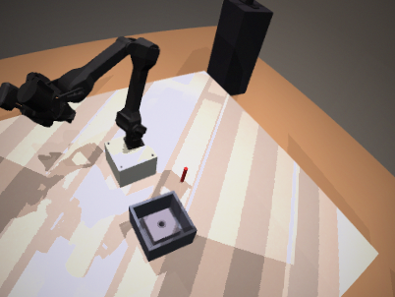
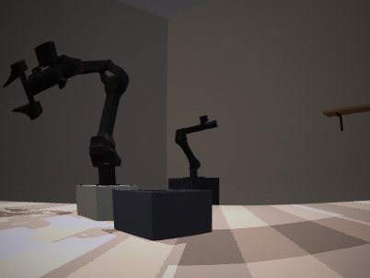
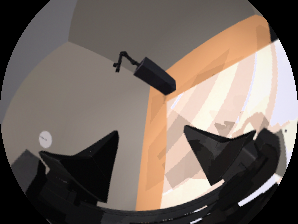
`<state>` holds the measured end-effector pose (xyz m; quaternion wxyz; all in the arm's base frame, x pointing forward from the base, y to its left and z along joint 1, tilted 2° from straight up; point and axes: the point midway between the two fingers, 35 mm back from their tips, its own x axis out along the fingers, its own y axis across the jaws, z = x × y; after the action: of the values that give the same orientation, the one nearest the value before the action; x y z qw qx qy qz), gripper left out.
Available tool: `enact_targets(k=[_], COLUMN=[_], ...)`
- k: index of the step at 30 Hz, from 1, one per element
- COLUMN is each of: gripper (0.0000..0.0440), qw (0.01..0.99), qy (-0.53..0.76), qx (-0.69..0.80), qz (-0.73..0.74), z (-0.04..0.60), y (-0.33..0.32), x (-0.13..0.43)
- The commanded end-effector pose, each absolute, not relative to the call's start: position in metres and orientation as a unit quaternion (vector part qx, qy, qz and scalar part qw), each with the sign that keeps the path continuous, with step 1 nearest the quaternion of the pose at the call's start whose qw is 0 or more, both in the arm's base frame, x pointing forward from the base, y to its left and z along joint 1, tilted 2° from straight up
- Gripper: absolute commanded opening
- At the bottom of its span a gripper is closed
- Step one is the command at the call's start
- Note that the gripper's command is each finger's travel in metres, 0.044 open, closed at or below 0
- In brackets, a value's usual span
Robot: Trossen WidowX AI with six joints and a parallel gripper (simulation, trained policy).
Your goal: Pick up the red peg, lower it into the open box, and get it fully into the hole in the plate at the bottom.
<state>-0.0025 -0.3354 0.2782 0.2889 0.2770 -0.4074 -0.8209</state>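
Plainly, the red peg (image 1: 184, 174) is a slim, straight rod, much longer than it is thick, with a brighter red end at the top and a darker red side below. It stands upright, or nearly so, on the striped tabletop (image 1: 255, 211) (image 2: 276, 239), outside the open box (image 1: 189, 237) (image 2: 161, 214), near one of its corners and to one side of the pale block (image 1: 138, 170) (image 2: 94, 202) that carries the arm (image 1: 135, 90) (image 2: 108, 110). Too few pixels cover it to tell whether its end is flat or rounded. In the box, the pale plate (image 1: 169, 230) lies at the bottom, its round, dark hole showing no red. The gripper (image 2: 14, 97) (image 3: 152, 131) is raised well apart from the peg, its fingers spread nearly as wide as they go, with nothing held between them.
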Motion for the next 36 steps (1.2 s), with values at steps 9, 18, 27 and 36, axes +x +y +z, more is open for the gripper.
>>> enact_targets(k=[9,18,27,36], gripper=[0.0440,0.0440,0.0440,0.0440], qw=[0.364,0.454,0.534,0.600], qy=[-0.360,-0.251,-0.134,-0.010], qx=[0.344,0.402,0.446,0.474], qz=[-0.787,-0.755,-0.706,-0.645], z=[0.283,0.269,0.252,0.233], y=[-0.339,-0.313,-0.266,-0.202], x=[0.057,0.130,0.193,0.241])
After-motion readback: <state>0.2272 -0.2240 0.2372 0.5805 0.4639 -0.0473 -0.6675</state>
